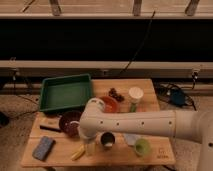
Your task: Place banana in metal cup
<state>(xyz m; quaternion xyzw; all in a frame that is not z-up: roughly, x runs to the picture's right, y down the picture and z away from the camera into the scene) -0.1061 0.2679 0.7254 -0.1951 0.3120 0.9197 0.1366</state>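
The banana (77, 153) lies on the wooden table (120, 157) near its front edge; only its left end shows, the rest is behind my gripper. My gripper (89, 147) hangs straight down over the banana's right end, above the table. The metal cup (107, 140), dark with a pale inside, stands just right of my gripper. My white arm (145, 124) reaches in from the right across the table's front half.
A green tray (65, 92) sits at the back left. A dark red bowl (70, 122) and an orange bowl (110, 104) stand mid-table. A white cup (135, 94), a light green cup (142, 146), a blue sponge (43, 148) and a dark bar (48, 127) are also there.
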